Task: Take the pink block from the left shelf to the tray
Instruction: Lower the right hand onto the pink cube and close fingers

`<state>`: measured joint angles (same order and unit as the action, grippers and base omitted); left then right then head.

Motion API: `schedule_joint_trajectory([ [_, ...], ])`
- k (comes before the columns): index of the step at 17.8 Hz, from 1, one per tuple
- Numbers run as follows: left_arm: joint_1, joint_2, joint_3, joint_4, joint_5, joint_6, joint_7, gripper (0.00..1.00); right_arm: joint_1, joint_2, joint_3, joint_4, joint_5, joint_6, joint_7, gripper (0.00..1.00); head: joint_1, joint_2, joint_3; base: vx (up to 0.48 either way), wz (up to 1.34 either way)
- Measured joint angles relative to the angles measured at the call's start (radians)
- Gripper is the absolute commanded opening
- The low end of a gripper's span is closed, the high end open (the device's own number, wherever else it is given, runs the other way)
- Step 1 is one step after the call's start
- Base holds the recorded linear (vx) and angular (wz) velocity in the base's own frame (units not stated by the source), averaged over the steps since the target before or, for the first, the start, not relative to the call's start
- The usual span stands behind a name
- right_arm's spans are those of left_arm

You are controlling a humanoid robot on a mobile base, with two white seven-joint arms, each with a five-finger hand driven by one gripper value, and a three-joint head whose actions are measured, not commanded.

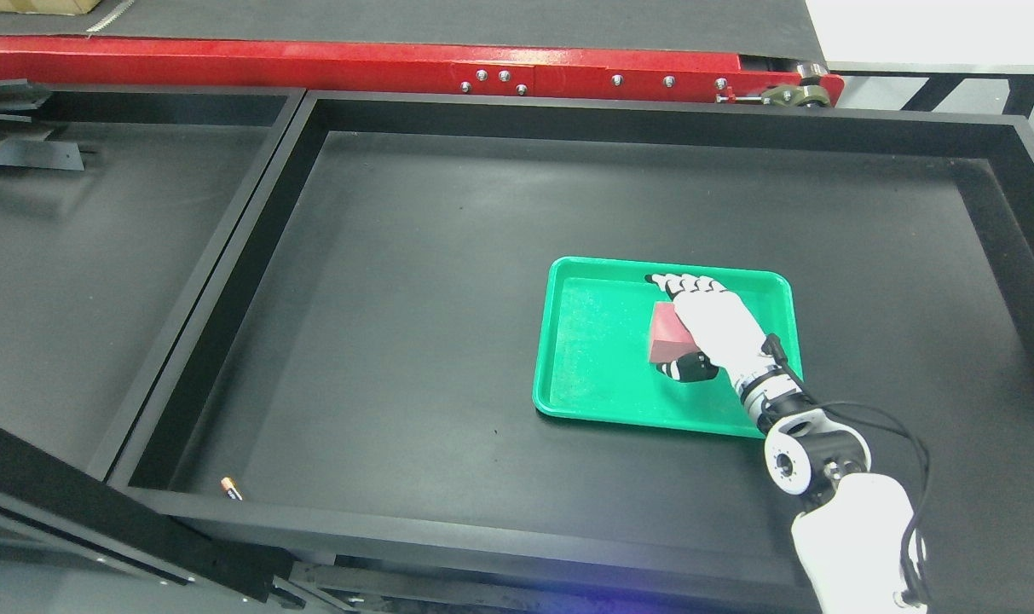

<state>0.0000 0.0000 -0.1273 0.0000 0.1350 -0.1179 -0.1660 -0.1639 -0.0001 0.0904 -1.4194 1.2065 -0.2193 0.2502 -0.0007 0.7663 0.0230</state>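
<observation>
Block [668, 334] sits in the tray [585, 341], right hand [711, 328] open beside it; only moving the hand away is left, I judge

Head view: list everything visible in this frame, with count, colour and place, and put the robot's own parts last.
Green plastic tray: one, green, right of centre on the floor of the large bin.
Pink rectangular block: one, pink-red, in the tray, beside the open hand.
Large black bin: one, black, fills the middle of the picture.
Second black bin: one, black, at left, partly cut off.
Small orange-tipped cylinder: one, near-left corner of the large bin; too small to identify.
Red conveyor frame: one, red, along the top.
Right robot hand: one, white with black parts, over the tray, fingers open beside the block.
</observation>
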Motion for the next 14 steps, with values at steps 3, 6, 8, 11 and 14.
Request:
schedule_joint_trajectory([
  [3, 0.000, 0.000, 0.000, 0.000, 0.000, 0.000, 0.000, 1.00, 0.000, 0.000, -0.001, 0.019, -0.005, -0.007, 0.031, 0.94, 0.0000, 0.000, 0.000, 0.035, -0.01],
  [6, 0.000, 0.000, 0.000, 0.000, 0.000, 0.000, 0.000, 1.00, 0.000, 0.000, 0.000, 0.033, -0.008, -0.010, 0.040, 0.94, 0.0000, 0.000, 0.000, 0.031, -0.01],
  [8, 0.000, 0.000, 0.000, 0.000, 0.000, 0.000, 0.000, 1.00, 0.000, 0.000, 0.000, 0.040, -0.009, -0.010, 0.042, 0.94, 0.0000, 0.000, 0.000, 0.024, 0.00],
  [11, 0.000, 0.000, 0.000, 0.000, 0.000, 0.000, 0.000, 1.00, 0.000, 0.000, 0.001, 0.049, -0.010, -0.010, 0.045, 0.94, 0.0000, 0.000, 0.000, 0.019, 0.00],
  [14, 0.000, 0.000, 0.000, 0.000, 0.000, 0.000, 0.000, 1.00, 0.000, 0.000, 0.001, 0.060, -0.011, -0.010, 0.045, 0.94, 0.0000, 0.000, 0.000, 0.000, 0.00],
])
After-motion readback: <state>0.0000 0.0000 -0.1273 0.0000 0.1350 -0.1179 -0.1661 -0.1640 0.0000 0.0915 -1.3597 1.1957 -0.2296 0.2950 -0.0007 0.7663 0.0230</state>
